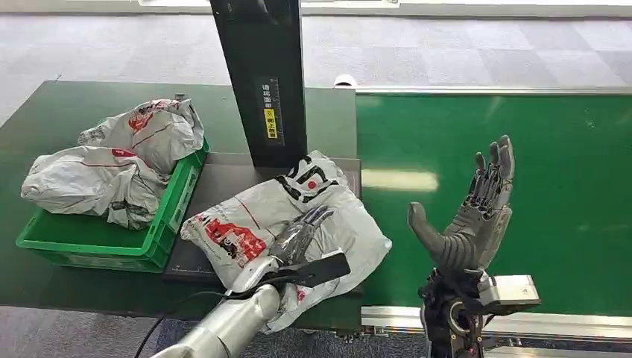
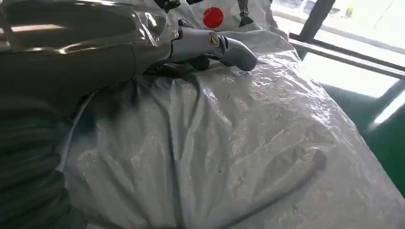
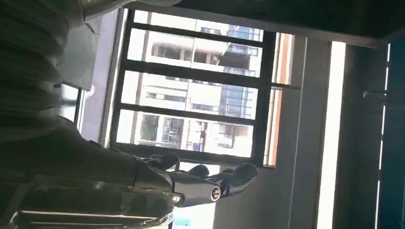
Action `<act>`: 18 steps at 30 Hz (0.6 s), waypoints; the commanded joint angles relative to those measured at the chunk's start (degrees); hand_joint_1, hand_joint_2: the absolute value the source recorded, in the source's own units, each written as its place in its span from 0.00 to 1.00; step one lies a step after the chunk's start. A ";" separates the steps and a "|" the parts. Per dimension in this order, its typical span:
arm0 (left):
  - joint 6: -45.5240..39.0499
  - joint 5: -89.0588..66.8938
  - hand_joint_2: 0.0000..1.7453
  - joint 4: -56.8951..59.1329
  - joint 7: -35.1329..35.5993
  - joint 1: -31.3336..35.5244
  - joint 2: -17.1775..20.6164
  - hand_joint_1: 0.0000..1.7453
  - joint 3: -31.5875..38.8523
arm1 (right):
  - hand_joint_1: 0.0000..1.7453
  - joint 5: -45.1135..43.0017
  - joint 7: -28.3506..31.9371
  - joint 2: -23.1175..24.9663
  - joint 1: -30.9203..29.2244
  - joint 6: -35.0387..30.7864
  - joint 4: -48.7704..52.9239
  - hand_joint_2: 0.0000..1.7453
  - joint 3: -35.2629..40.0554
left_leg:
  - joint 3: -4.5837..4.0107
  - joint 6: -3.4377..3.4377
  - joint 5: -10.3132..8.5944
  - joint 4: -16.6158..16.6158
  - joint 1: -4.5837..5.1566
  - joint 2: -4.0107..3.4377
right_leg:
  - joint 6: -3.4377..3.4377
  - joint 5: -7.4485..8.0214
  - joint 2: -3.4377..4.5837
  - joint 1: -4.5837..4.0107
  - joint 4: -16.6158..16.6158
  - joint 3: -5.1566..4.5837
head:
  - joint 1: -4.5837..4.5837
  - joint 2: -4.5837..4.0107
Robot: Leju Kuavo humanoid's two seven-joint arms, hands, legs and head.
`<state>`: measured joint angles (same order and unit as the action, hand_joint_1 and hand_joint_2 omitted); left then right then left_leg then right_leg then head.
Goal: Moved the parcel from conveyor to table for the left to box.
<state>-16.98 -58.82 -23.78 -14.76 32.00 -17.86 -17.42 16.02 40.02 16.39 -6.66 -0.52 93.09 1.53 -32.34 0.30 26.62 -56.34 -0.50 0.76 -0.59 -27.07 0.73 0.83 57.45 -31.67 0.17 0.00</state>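
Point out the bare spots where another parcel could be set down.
Free: the green conveyor belt around the raised right hand, and the dark green table behind the crate. Crowded: the crate, heaped with bags, and the grey patch under the parcel the left hand rests on.

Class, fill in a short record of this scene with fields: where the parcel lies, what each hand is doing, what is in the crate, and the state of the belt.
parcel: white bag lying on the dark table, beside the crate
left hand: rests flat on the parcel, fingers spread over the plastic, not closed around it
right hand: raised over the belt, open, holding nothing
crate: green, holds two crumpled white bags
belt: green, bare near the right hand
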 commanded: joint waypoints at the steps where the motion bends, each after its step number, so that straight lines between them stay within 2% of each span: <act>1: -2.34 -2.62 1.00 6.49 2.82 0.25 3.58 1.00 3.17 | 0.00 -3.15 -0.02 -1.24 3.96 0.78 -5.82 1.00 -4.35 | 0.13 0.02 -0.03 0.12 -0.07 -0.05 | 0.05 0.06 -0.03 -0.08 -0.16 0.16 | 0.02 0.00; 7: -6.01 1.35 1.00 4.36 -4.47 0.06 3.03 1.00 9.63 | 0.00 -4.30 -0.02 -1.98 4.28 -0.55 -6.42 1.00 -3.81 | -0.10 0.02 -0.19 0.28 -0.07 -0.35 | 0.11 0.29 0.15 -0.11 -0.29 -0.17 | 0.00 0.00; 11: -5.87 3.23 1.00 3.63 -9.39 0.78 2.61 1.00 11.71 | 0.00 -4.42 -0.02 -1.77 4.53 -0.37 -7.12 1.00 -4.15 | 0.13 0.01 -0.01 0.07 -0.07 -0.15 | 0.05 0.06 0.07 -0.10 -0.07 0.05 | 0.00 0.00; 18: -5.87 3.23 1.00 3.63 -9.39 0.78 2.61 1.00 11.71 | 0.00 -4.42 -0.02 -1.77 4.53 -0.37 -7.12 1.00 -4.15 | 0.07 0.00 -0.01 0.07 -0.05 -0.12 | 0.05 0.05 0.05 -0.09 -0.06 -0.01 | 0.00 0.00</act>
<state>-23.32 -55.65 -22.64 -24.33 32.99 -16.70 -8.68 11.72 40.02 15.89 -1.62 -0.72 89.24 -1.64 -32.28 0.31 26.63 -56.32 -0.54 0.72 -0.56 -27.06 0.76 0.76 57.45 -31.68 0.17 0.00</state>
